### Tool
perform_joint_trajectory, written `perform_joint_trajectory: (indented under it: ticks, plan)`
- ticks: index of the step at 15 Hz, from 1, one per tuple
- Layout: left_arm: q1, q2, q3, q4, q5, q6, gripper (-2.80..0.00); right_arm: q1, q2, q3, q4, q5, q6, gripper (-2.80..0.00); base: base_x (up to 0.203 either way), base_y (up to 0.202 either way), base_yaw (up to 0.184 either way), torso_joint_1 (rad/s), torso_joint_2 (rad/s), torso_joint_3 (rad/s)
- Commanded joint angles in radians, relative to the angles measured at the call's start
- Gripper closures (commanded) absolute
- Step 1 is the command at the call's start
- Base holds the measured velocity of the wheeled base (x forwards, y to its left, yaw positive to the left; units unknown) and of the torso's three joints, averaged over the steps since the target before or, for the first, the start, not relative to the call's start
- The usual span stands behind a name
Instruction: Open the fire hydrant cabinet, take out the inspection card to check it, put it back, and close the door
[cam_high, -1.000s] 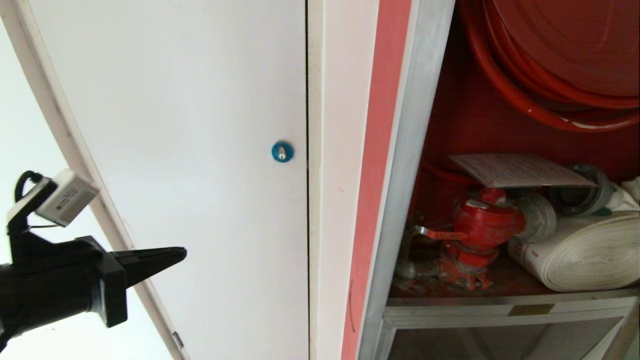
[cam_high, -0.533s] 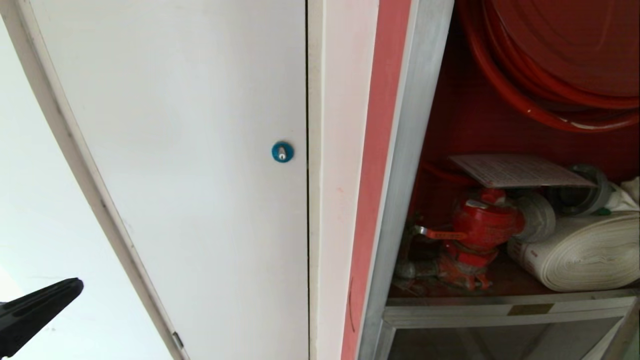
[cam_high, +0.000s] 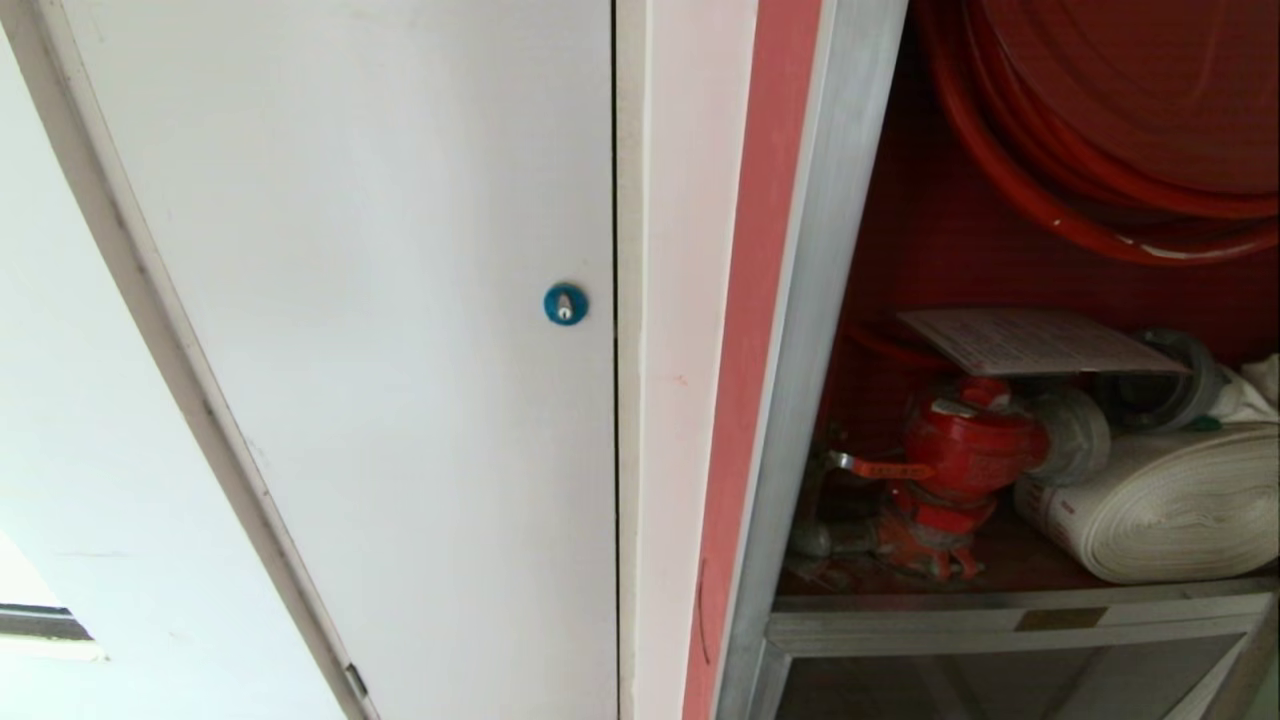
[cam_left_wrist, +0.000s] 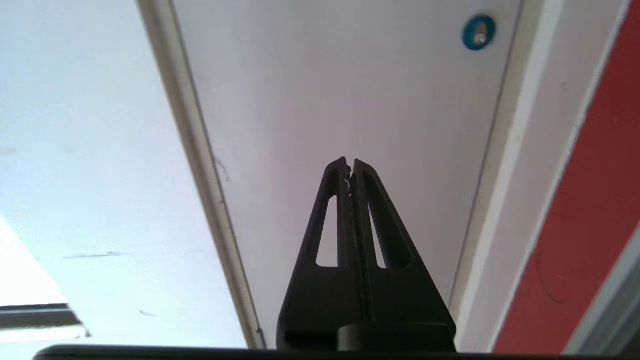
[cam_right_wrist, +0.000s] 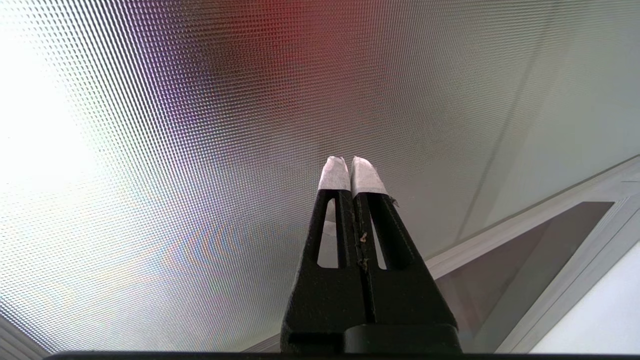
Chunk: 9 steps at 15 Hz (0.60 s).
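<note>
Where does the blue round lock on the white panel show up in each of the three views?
Head view: the blue round lock sits left of centre, at the white panel's right edge.
Left wrist view: the lock is in the upper right, beyond the left gripper.
Right wrist view: not in it.
Shared landmark: the red strip beside the panel shows in the head and left wrist views.

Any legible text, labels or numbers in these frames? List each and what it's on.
Nothing can be quoted.
Card: rows of fine print, too small to read.
Red tag on the valve: markings, blurred.
White hose roll: red print on its end, unreadable.
Brass plate on the cabinet frame: no readable text.
Blue lock on the white panel: no lettering visible.
</note>
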Motion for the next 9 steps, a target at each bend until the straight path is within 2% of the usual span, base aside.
perform_joint_trajectory:
  ticks: [1, 5, 8, 9]
  plan:
    - [0.000, -0.045, 0.006, 0.001, 0.047, 0.000, 0.00, 0.000, 0.002, 0.002, 0.000, 0.000, 0.000, 0.00, 0.000, 0.000, 0.000, 0.000, 0.00, 0.000]
    - [0.000, -0.045, -0.011, 0.007, 0.060, 0.016, 0.00, 0.000, 0.002, 0.003, 0.000, 0.000, 0.000, 0.00, 0.000, 0.000, 0.000, 0.000, 0.00, 0.000]
    - [0.003, -0.046, -0.010, 0.007, 0.060, 0.146, 0.00, 0.000, 0.002, 0.003, 0.000, 0.000, 0.000, 0.00, 0.000, 0.000, 0.000, 0.000, 0.00, 0.000]
    - [0.004, -0.045, -0.010, 0.011, 0.062, 0.146, 0.00, 0.000, 0.002, 0.003, 0.000, 0.000, 0.000, 0.00, 0.000, 0.000, 0.000, 0.000, 0.00, 0.000]
